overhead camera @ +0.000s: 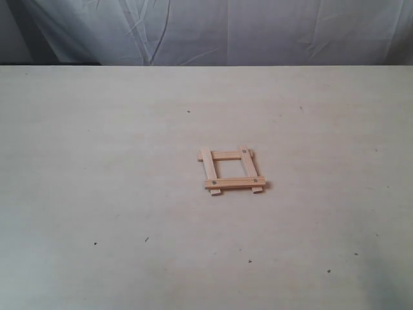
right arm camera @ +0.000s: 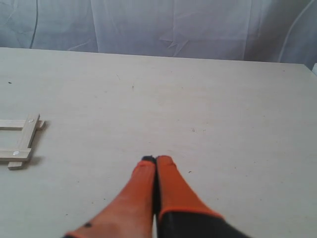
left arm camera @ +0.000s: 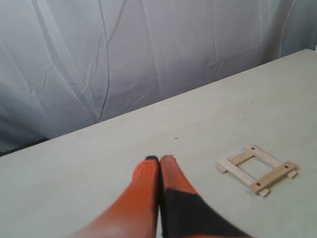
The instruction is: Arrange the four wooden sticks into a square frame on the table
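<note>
Square frame [overhead camera: 206, 165] lies flat on the pale surface [overhead camera: 97, 161], a little right of the middle in the exterior view and well clear of every edge. We count four sticks: two sides running away from the camera and two crosspieces.

The near crosspiece [overhead camera: 234, 183] has a small dark hole near each end. It sits on top of both side sticks, whose ends poke out just past it. The right side stick [overhead camera: 248, 165] shows a hole at its far end. We cannot tell how the far crosspiece [overhead camera: 224, 155] overlaps the sides.

Left fingers [left arm camera: 148, 171]: orange, pressed tight together, nothing held. Bare surface lies beyond them, and the frame [left arm camera: 272, 176] is well apart from them.

Right fingers [right arm camera: 168, 173]: also orange, closed against each other and empty. In this view the frame [right arm camera: 27, 133] is cut by the picture edge, with only one end visible, well apart from the tips.

Wrinkled white cloth [overhead camera: 258, 32] hangs behind the far edge of the surface. A few dark specks dot the top.
</note>
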`<action>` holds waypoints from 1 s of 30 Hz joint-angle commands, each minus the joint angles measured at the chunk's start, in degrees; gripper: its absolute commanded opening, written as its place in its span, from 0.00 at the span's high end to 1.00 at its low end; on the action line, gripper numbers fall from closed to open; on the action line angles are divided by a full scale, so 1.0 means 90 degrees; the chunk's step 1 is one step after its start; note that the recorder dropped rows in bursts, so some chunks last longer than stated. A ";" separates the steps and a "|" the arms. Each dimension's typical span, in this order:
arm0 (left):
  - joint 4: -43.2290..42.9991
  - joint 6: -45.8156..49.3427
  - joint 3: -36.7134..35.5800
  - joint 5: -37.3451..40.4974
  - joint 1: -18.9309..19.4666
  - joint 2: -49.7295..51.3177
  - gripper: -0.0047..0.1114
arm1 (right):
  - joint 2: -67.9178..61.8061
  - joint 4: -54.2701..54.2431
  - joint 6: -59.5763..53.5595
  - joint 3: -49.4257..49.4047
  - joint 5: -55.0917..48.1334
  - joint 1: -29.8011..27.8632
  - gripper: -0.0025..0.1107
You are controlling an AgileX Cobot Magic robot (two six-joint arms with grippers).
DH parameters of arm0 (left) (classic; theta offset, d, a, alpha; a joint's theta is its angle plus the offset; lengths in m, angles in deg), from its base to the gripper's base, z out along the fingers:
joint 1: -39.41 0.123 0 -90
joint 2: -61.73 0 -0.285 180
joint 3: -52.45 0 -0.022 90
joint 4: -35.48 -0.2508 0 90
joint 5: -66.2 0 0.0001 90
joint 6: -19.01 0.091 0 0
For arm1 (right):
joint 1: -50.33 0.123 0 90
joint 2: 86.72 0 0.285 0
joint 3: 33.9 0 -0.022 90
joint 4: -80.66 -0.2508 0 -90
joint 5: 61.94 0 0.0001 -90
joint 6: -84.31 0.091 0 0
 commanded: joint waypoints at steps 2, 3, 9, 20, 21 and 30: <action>0.0649 0.0000 -0.1033 -0.0321 0.0976 -0.0626 0.96 | 0.0046 -0.0017 0.0004 -0.0034 0.0062 -0.0040 0.98; 0.0726 0.0000 -0.1281 -0.0456 0.1172 -0.0791 0.96 | 0.0046 -0.0017 0.0004 -0.0034 0.0062 -0.0040 0.98; 0.1115 0.0000 -0.2466 -0.1119 0.2051 -0.1764 0.96 | 0.0046 -0.0017 0.0004 -0.0034 0.0062 -0.0040 0.98; 0.1154 0.0000 -0.3241 -0.1368 0.2188 -0.2277 0.96 | 0.0046 -0.0018 0.0004 -0.0034 0.0049 -0.0040 0.98; 0.1154 0.0000 -0.3241 -0.1368 0.2188 -0.2277 0.96 | 0.0046 -0.0018 0.0004 -0.0034 0.0049 -0.0040 0.98; 0.1115 0.0013 -0.3241 -0.1368 0.2188 -0.2277 0.96 | 0.0046 -0.0018 0.0004 -0.0034 0.0049 -0.0040 0.98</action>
